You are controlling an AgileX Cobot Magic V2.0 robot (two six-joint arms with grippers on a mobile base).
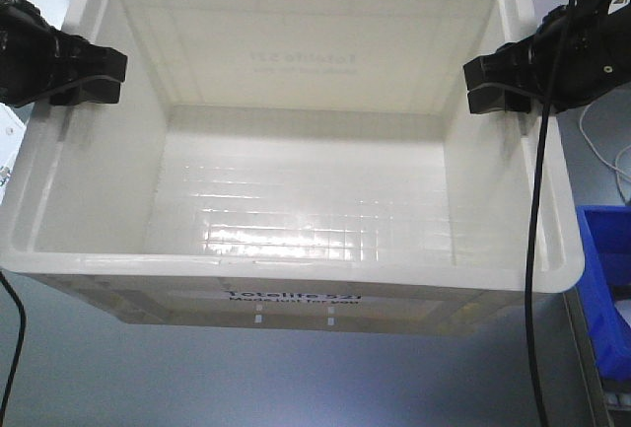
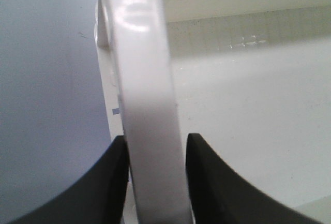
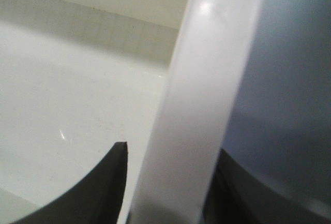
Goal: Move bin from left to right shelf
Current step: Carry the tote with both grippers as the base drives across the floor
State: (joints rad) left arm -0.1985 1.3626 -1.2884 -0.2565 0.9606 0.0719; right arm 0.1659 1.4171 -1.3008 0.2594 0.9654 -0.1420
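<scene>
Bin: the white bin filled the front view, open and empty, its printed front wall nearest the camera, with a grey surface showing beneath.
Left pincer: the left pincer was clenched on the bin's left rim, one black finger outside the rim and one inside.
Right pincer: the right pincer gripped the right rim the same way.
Cable: a black cable hung across the bin's right side.
Beside: a blue bin stood just right of it.
</scene>
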